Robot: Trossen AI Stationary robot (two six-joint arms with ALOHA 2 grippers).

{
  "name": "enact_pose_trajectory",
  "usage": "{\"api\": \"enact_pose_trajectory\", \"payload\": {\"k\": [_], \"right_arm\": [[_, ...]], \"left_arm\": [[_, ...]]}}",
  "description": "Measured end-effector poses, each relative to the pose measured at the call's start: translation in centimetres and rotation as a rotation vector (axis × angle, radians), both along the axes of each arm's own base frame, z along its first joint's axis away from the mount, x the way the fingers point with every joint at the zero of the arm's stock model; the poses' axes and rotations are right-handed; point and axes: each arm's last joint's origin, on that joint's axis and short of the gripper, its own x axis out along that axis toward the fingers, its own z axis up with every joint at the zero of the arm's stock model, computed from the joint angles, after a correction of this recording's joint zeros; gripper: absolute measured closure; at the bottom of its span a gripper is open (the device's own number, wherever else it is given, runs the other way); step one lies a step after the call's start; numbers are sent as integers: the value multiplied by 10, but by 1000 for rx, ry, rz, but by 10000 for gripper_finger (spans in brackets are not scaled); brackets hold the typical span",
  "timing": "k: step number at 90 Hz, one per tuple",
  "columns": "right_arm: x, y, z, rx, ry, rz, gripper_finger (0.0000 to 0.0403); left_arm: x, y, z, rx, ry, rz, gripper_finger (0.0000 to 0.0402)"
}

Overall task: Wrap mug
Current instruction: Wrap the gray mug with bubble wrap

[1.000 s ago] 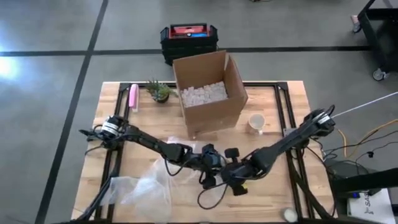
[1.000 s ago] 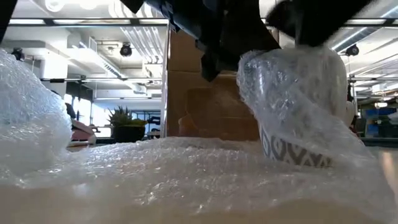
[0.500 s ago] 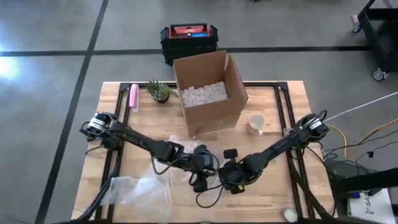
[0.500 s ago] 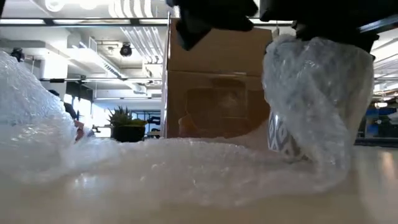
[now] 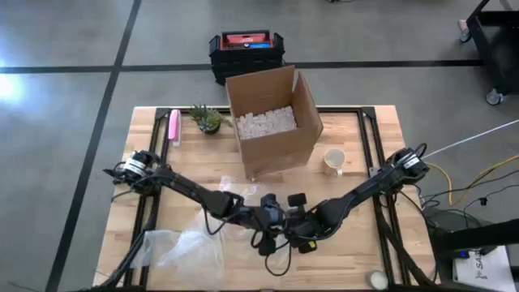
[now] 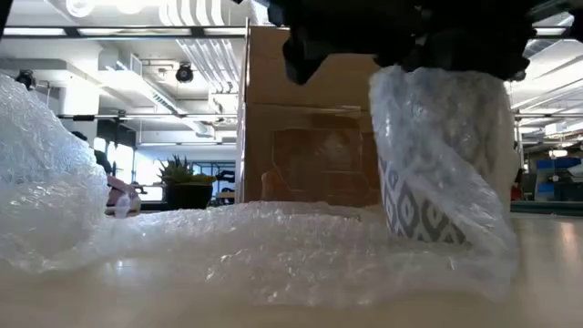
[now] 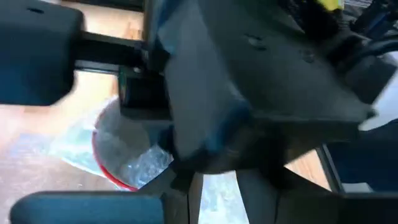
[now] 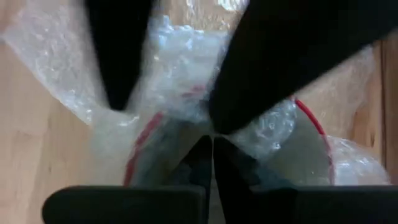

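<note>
Both my arms are crowded together over the near middle of the table (image 5: 369, 243). The mug (image 6: 428, 214), the grey-and-white patterned one with a red rim, is standing upright there, mostly draped in bubble wrap (image 6: 273, 251) that hangs down over its top and sides and spreads out flat toward the left, where it heaps up into a big crumpled pile at the near-left corner.

My right gripper (image 8: 208, 165) is right above the mug, and its fingers are pinched together with basically no gap, nipping the bubble wrap over the mug's mouth. You can see the red rim through the plastic from my right wrist camera.

My left gripper (image 5: 272, 217) is just beside it on the left, touching or nearly touching the right one. Honestly I can't tell whether it's spread or closed, my left wrist view is mostly blocked by the other arm.

Further back there's an open cardboard box (image 5: 274, 122) with white packing peanuts (image 5: 264, 122) inside, a second plain mug (image 5: 334, 160) just right of the box, a small potted plant (image 5: 208, 119) to the left of it, and a pink thing (image 5: 173, 127) at the far-left edge.
</note>
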Motion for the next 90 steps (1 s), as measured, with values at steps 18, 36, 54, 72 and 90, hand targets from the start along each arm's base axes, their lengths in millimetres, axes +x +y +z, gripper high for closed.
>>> {"api": "enact_pose_trajectory", "payload": {"k": [18,36,54,72,90], "right_arm": [[1,1,6,3,10,9,401],[-9,-2,33,-20,95,-7,401],[-32,-19,72,-124,30,-68,401],[-52,-41,74,-193,-90,-178,401],[-55,-55,25,-63,-128,-214,401]], "left_arm": [[12,9,-27,26,53,25,327],[16,8,-31,23,45,29,327],[14,10,-34,31,76,30,327],[14,9,-33,27,68,26,327],[14,9,-32,25,66,24,327]]}}
